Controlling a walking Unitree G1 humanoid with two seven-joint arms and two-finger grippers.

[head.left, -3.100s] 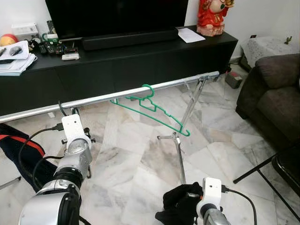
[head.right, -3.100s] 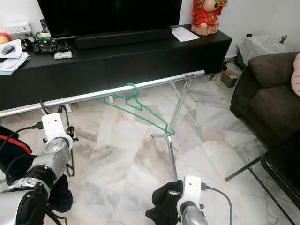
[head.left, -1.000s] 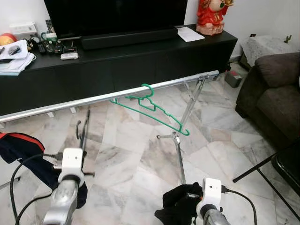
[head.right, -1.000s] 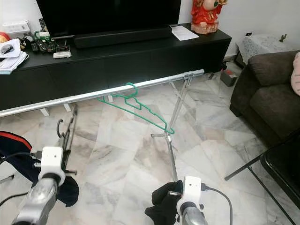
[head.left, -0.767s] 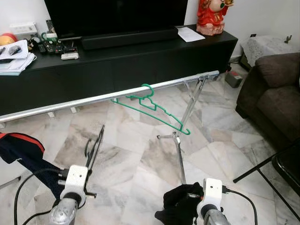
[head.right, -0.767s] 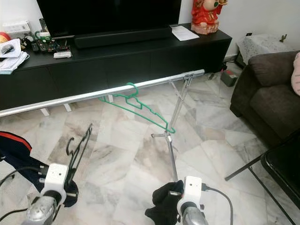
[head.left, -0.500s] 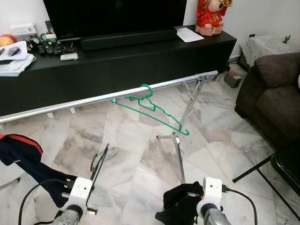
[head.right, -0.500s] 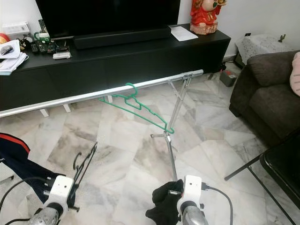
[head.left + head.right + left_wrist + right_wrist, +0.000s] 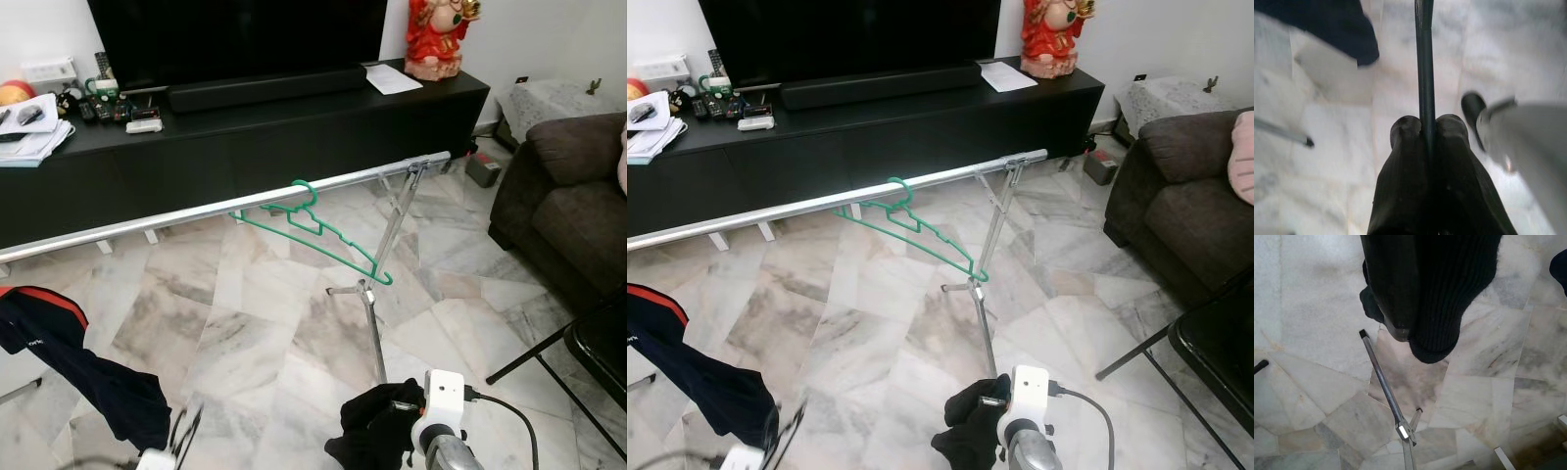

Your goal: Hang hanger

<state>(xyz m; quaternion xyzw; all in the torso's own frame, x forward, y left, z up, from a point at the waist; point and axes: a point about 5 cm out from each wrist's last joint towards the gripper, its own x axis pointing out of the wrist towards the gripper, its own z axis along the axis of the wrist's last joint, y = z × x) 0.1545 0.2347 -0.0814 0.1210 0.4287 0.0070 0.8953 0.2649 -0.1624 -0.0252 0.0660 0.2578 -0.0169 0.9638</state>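
A green hanger [image 9: 315, 229] hangs by its hook on the long silver rail [image 9: 196, 211] of a clothes rack. My left gripper [image 9: 1425, 129] is shut on the thin bar of a black hanger [image 9: 1423, 63]. In the left eye view that hanger [image 9: 184, 429] is a blur low at the bottom left edge, far below the rail. My right gripper [image 9: 392, 438] is low at the bottom centre, shut on a black knitted cloth [image 9: 1452, 289] that covers its fingers.
A navy garment with a red stripe [image 9: 73, 364] hangs at the left. The rack's leg and foot [image 9: 374, 323] stand on the marble floor ahead of the right gripper. A black TV cabinet [image 9: 294, 122] lies behind, a brown sofa [image 9: 573, 201] and a black chair [image 9: 598, 343] at the right.
My left arm has dropped from beside the rail to the bottom edge, taking the black hanger with it. The green hanger and the right gripper stay put.
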